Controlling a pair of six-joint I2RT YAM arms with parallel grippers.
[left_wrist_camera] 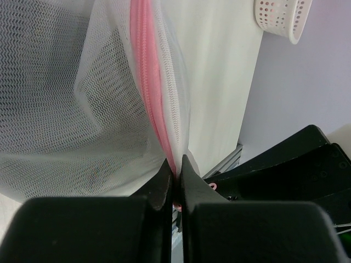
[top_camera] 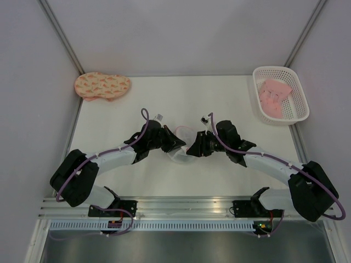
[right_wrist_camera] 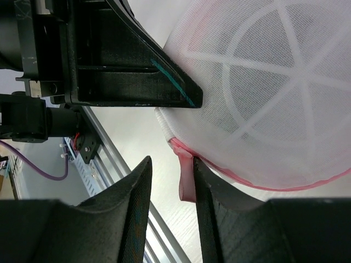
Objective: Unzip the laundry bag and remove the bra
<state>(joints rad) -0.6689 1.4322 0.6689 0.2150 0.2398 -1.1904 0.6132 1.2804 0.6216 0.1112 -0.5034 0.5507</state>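
Observation:
The laundry bag (top_camera: pixel 182 146), a white mesh pouch with a pink zipper rim, is held off the table between my two grippers. My left gripper (top_camera: pixel 176 144) is shut on the bag's pink zipper rim (left_wrist_camera: pixel 149 87), pinching it at the fingertips (left_wrist_camera: pixel 175 166). My right gripper (top_camera: pixel 193 147) is open at the bag's other side. In the right wrist view the pink zipper pull tab (right_wrist_camera: pixel 186 179) hangs between its fingers (right_wrist_camera: pixel 171 164) and touches the right one. The mesh (right_wrist_camera: pixel 274 87) fills the upper right of that view. The black bra is not visible.
A peach patterned padded piece (top_camera: pixel 102 86) lies at the back left. A white lattice basket (top_camera: pixel 296 109) with a pink garment (top_camera: pixel 274 93) stands at the back right. A metal rail (top_camera: pixel 181 205) runs along the near edge.

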